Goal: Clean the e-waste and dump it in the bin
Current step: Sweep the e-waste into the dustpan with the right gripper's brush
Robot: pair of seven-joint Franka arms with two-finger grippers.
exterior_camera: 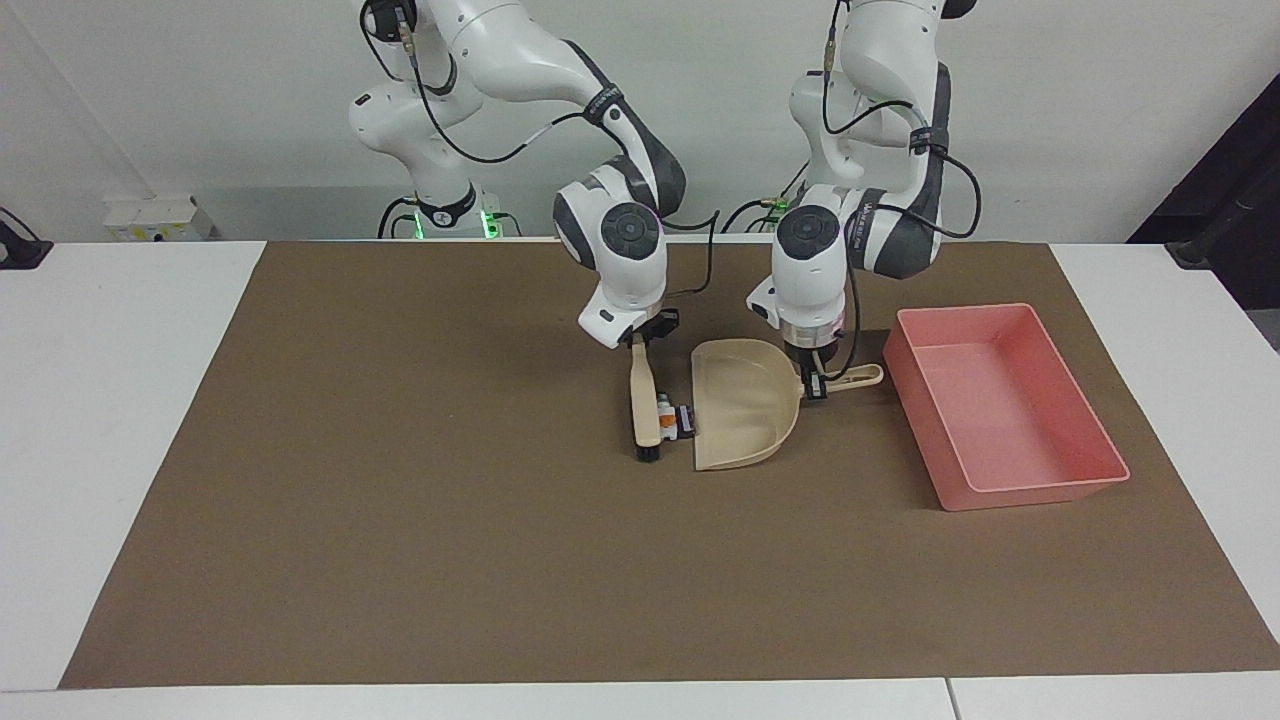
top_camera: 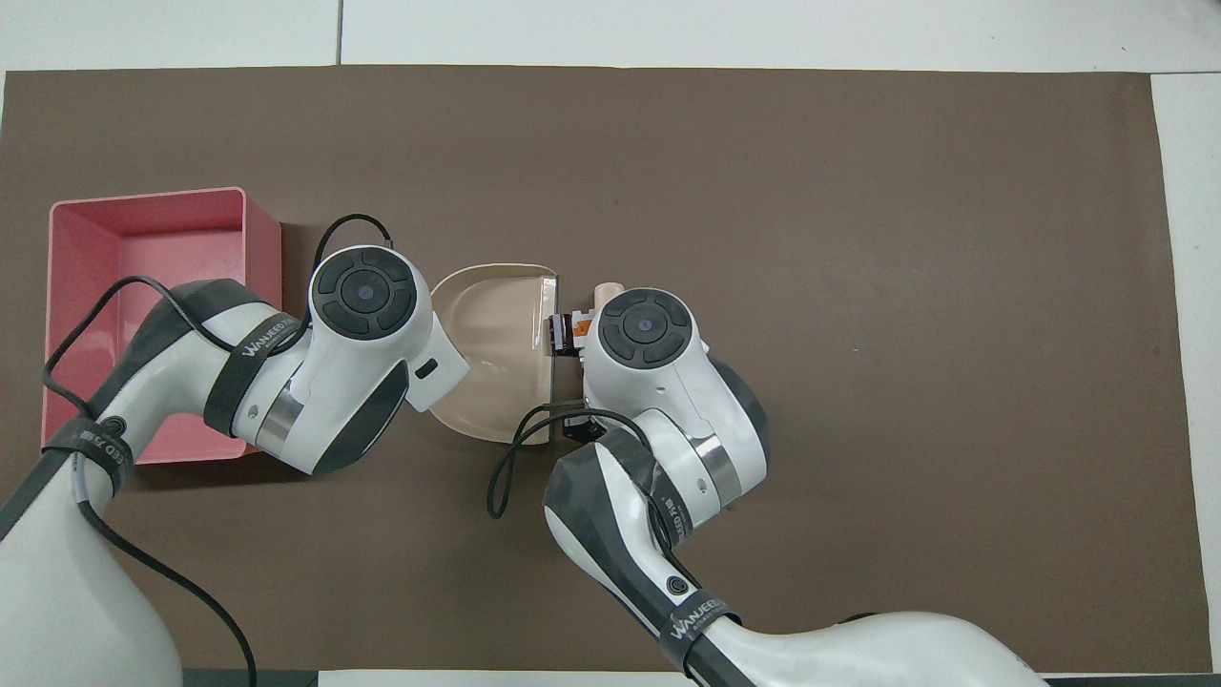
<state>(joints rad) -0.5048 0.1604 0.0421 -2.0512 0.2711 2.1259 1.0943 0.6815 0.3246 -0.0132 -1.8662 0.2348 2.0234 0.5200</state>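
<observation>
1. In the facing view, the right gripper (exterior_camera: 643,335) is seen clenched on the top of a beige hand brush (exterior_camera: 645,405); the brush is held at a low slant, its dark bristle end down on the brown mat (exterior_camera: 400,500).
2. In the same view, the e-waste (exterior_camera: 675,420) is seen as two tiny scraps on the mat, wedged between the brush and the open mouth of the beige dustpan (exterior_camera: 745,405); the white scrap with the orange patch lies against the brush, and the dark chip-like scrap lies at the dustpan's lip; whether it already rests on the lip cannot be told.
3. The left gripper (exterior_camera: 812,385) is seen grasping the dustpan's handle where it joins the pan; the pan is held flat on the mat with its mouth toward the right arm's end of the table.
4. The bin (exterior_camera: 1090,480), a shallow pink tray, is seen on the mat beside the dustpan's handle, toward the left arm's end of the table; nothing is seen inside it.
5. In the overhead view, both grippers are covered by their own wrists; the brush's tip (top_camera: 608,289) is seen just past the right wrist.
6. In that view, the e-waste (top_camera: 565,329) is glimpsed at the straight edge of the dustpan (top_camera: 496,324); the bin (top_camera: 143,219) is partly covered by the left arm.
</observation>
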